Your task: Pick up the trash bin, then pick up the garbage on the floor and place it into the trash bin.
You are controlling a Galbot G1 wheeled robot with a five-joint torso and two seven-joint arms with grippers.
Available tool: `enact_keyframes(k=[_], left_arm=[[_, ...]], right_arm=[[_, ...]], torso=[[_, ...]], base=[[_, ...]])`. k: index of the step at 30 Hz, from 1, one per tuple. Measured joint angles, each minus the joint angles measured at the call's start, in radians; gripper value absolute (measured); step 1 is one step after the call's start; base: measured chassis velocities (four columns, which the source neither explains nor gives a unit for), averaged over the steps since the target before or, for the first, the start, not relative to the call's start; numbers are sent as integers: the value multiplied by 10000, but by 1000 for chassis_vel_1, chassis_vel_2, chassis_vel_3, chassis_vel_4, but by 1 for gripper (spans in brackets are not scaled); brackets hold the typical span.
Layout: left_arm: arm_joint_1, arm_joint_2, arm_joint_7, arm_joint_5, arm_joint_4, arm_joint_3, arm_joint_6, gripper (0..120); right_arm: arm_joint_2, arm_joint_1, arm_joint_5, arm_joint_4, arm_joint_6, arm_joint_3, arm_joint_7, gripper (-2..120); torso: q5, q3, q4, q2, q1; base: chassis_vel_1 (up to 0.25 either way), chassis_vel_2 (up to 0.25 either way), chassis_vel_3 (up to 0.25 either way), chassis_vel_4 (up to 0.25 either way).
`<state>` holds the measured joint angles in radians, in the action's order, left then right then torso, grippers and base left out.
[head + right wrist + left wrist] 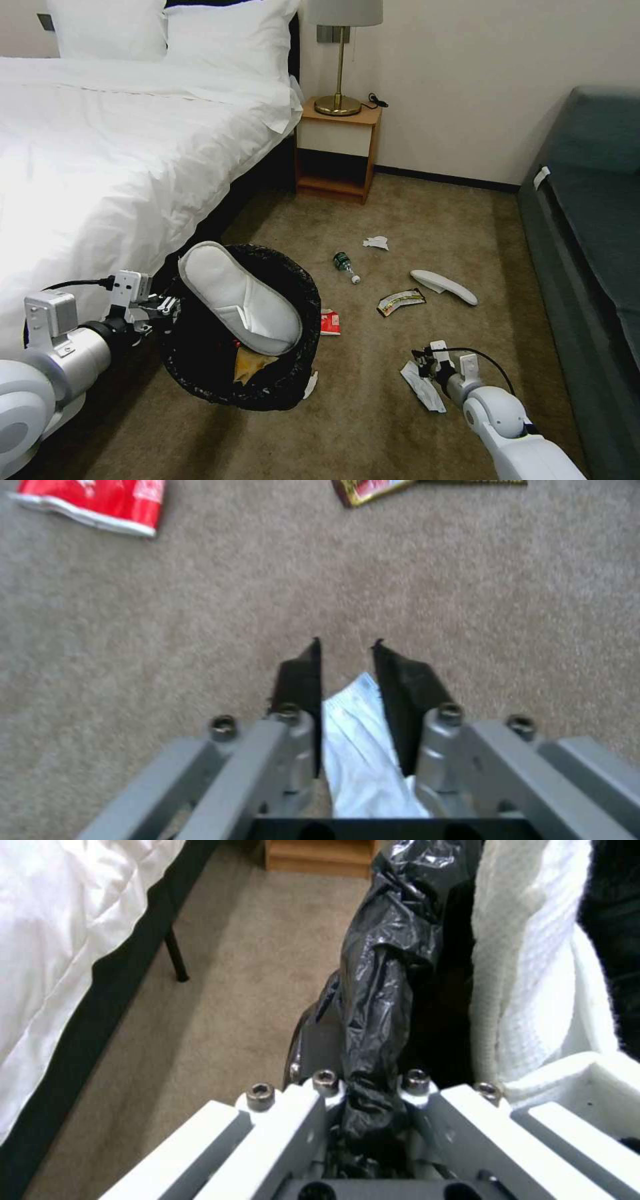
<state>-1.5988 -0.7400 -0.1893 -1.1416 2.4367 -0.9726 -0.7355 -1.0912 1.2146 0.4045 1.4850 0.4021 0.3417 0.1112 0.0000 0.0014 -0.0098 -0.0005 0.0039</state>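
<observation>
My left gripper [167, 307] [367, 1110] is shut on the black-bag rim of the trash bin [267, 387] [380, 965], holding it tilted off the carpet beside the bed. A white slipper [240, 300] [527, 965] and a tan paper piece [252, 363] lie in the bin. My right gripper [421, 357] [345, 647] is low over the carpet, opening over a white crumpled wrapper [427, 393] [357, 740]. Other garbage lies on the floor: a green bottle [345, 263], a tissue [377, 243], another slipper [443, 285], a yellow-silver wrapper [401, 301] [373, 487] and a red wrapper [329, 323] [93, 500].
The bed [100, 167] runs along the left, with a wooden nightstand [337, 150] and lamp at the back wall. A dark green sofa [587, 220] lines the right side. Open carpet lies between them.
</observation>
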Motion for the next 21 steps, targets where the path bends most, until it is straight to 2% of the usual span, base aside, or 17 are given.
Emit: enact_keyframes(k=[2, 3, 5, 6, 10, 11, 12, 16, 17, 19, 20, 21], left_arm=[[12, 9, 13, -3, 5, 3, 0, 1], [12, 9, 13, -3, 5, 3, 0, 1], [12, 23, 13, -31, 31, 3, 0, 1], [12, 23, 13, -31, 31, 3, 0, 1], [-5, 39, 12, -53, 52, 1, 0, 1], [-5, 39, 12, -53, 52, 1, 0, 1], [2, 54, 12, -54, 52, 1, 0, 1], [4, 69, 10, -54, 48, -2, 0, 1], [-1, 66, 9, -54, 48, -4, 0, 1], [-11, 56, 9, -52, 48, -4, 0, 1], [-19, 30, 9, -35, 48, 1, 0, 1], [-20, 23, 9, -28, 48, 22, 0, 1]], right_arm=[[-59, -95, -124, -284, 0, 0, 138, 33], [-59, -95, -124, -284, 0, 0, 138, 33], [-100, -148, -257, -498, -6, 25, 295, 44], [-100, -148, -257, -498, -6, 25, 295, 44], [-112, -214, -372, -826, -66, 9, 426, 62], [-112, -214, -372, -826, -66, 9, 426, 62], [-165, -279, -446, -1001, -91, -20, 487, 71], [-288, -362, -540, -1221, -128, -27, 579, 79], [-372, -428, -619, -1401, -174, -30, 599, 86], [-418, -463, -665, -1527, -209, -33, 601, 89], [-503, -507, -775, -1763, -299, -34, 599, 96], [-567, -519, -824, -1937, -434, -34, 593, 99]], torso=[[0, 0, 1, 1, 0], [0, 0, 1, 1, 0], [0, 0, 1, 0, 0], [0, 0, 1, 0, 0], [0, 0, 0, 0, 0], [0, 0, 0, 0, 0], [-1, 0, 0, 0, 0], [0, 0, 0, 0, 0], [0, 0, 1, 0, 0], [0, 0, 1, 0, 0], [0, 0, 1, 1, 0], [0, 0, 1, 0, 0]], base=[[0, 0, 0, 0], [0, 0, 0, 0], [0, 0, 0, 0], [0, 0, 0, 0], [0, 0, 0, 0], [0, 0, 0, 0], [0, 0, 0, 0], [0, 0, 0, 0], [0, 0, 0, 0], [0, 0, 0, 0], [0, 0, 0, 0], [0, 0, 0, 0]])
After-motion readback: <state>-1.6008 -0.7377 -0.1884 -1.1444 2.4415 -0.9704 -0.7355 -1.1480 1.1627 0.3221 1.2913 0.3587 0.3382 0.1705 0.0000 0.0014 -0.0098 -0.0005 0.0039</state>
